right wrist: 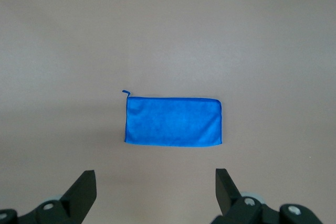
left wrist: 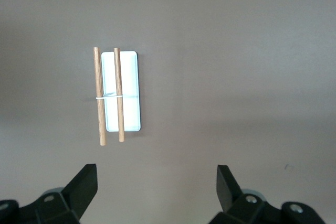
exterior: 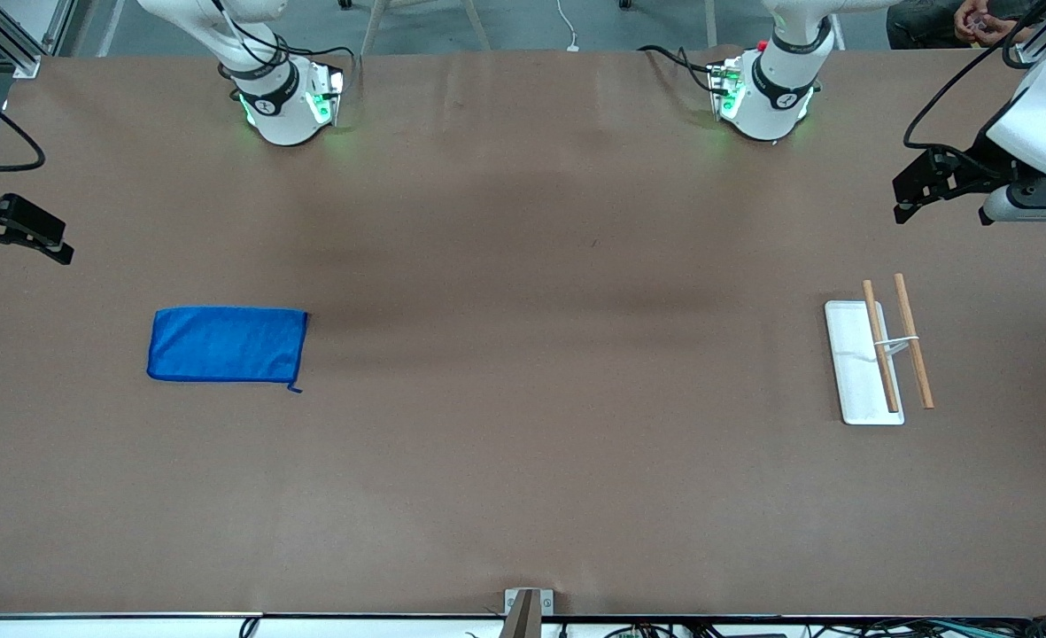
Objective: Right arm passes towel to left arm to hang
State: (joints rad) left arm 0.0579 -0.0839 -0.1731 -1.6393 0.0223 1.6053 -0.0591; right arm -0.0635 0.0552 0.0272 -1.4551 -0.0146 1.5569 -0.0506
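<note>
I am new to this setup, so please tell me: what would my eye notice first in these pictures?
The bright blue towel lies flat on the brown table toward the right arm's end. Toward the left arm's end stands a white rack with two wooden rods. The right gripper and left gripper hang open above the table's ends.

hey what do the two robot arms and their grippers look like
Both arms are glossy white with black joint bands, black cables and green-lit bases. The left gripper and right gripper are matte black, each with two angular, wedge-shaped fingers.
</note>
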